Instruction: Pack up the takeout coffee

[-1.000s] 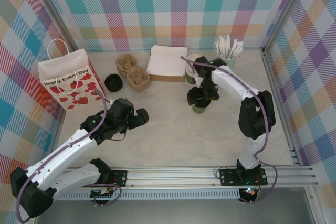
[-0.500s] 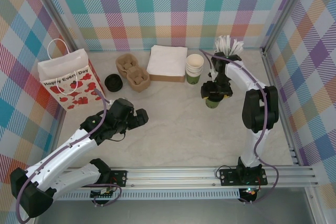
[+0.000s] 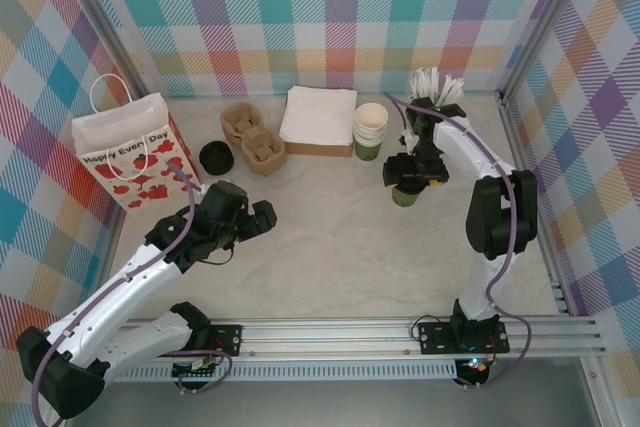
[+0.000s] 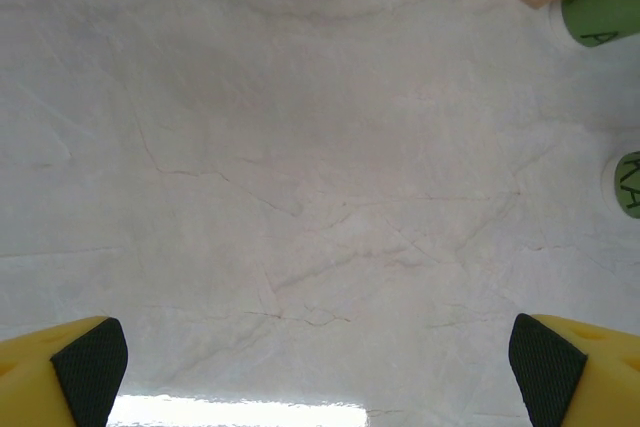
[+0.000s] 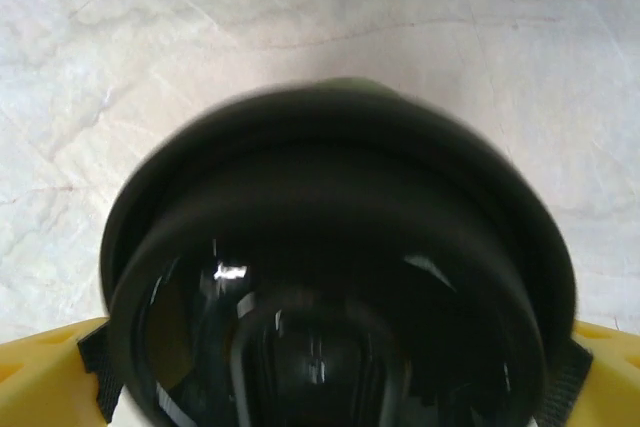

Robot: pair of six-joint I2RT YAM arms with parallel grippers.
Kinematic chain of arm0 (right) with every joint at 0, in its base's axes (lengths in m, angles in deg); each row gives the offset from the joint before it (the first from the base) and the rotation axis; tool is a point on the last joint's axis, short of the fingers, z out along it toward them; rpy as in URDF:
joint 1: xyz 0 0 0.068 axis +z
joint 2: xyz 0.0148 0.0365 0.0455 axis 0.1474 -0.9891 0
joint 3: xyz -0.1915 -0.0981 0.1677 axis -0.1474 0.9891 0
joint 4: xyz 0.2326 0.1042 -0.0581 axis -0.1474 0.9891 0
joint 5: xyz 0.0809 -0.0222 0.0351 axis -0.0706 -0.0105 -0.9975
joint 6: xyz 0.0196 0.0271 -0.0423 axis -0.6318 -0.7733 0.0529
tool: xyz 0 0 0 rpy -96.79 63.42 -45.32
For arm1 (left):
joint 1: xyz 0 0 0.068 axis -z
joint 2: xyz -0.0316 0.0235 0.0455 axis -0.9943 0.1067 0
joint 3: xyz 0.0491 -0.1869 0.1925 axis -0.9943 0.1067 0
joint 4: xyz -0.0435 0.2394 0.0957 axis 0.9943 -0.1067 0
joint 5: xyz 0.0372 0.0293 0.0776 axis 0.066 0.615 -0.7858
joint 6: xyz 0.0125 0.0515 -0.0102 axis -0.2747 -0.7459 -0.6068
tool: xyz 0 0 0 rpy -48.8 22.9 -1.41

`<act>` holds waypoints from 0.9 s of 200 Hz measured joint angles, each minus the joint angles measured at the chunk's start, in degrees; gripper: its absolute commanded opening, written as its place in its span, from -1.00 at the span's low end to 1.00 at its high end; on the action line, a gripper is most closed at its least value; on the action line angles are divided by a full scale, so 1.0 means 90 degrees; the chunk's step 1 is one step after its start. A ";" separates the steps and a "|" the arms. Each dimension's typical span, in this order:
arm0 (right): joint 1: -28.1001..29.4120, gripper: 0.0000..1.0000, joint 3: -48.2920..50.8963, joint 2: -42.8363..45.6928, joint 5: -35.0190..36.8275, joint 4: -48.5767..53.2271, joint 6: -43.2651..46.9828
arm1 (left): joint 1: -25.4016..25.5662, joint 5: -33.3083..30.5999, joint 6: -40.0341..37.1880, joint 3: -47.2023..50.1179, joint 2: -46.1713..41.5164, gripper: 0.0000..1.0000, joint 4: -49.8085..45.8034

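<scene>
The takeout coffee [image 3: 405,197], a dark green paper cup capped with a black domed lid [image 5: 340,247], is seen standing upright on the pale marbled table [image 3: 340,257], just to the right of the stack of paper cups [image 3: 370,129] and a little nearer the arms than that stack. It is straddled from above by the right gripper [image 3: 407,179]: in the right wrist view a yellow finger with a black pad [image 5: 92,372] is set at each side of the lid, the jaws spread wide, and whether the pads press on the cup or stand just clear of it cannot be told. Behind the stack and to its right, the pale-green holder of white sticks [image 3: 435,95] is placed against the back wall. Immediately left of the stack, white napkins on a brown box [image 3: 320,119] are found, and farther left of it the cardboard cup carrier [image 3: 252,135], a loose black lid [image 3: 216,157] and a white gift bag [image 3: 125,152] printed with red hearts are lined up in turn. Well to the left of the stack and nearer the arms, the left gripper [image 4: 318,362] is held over bare table with its jaws wide apart and nothing between them.
</scene>
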State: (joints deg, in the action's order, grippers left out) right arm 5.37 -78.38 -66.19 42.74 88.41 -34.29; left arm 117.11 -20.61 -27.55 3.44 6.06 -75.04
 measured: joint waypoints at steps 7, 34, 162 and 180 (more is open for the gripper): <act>0.0000 0.99 0.0080 0.0155 -0.0012 0.0007 -0.0024 | -0.0121 0.0049 -0.0109 -0.0153 0.0019 1.00 -0.0058; 0.0000 0.99 0.0262 0.0729 -0.0022 0.0022 -0.0083 | -0.0651 0.0248 -0.0585 -0.0903 0.0238 1.00 -0.0342; 0.0000 0.99 0.0831 0.3291 0.0160 -0.0347 -0.0209 | -0.3696 0.0522 -0.3604 -0.6154 0.3786 0.86 -0.1831; 0.0000 1.00 0.0986 0.3291 0.0209 -0.0384 -0.0206 | -0.3925 0.0386 -0.3874 -0.6863 0.4517 0.79 -0.1957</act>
State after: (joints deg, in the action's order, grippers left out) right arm 5.37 -69.51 -36.57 44.62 84.96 -36.15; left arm 81.79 -17.14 -62.41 -58.33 46.71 -92.65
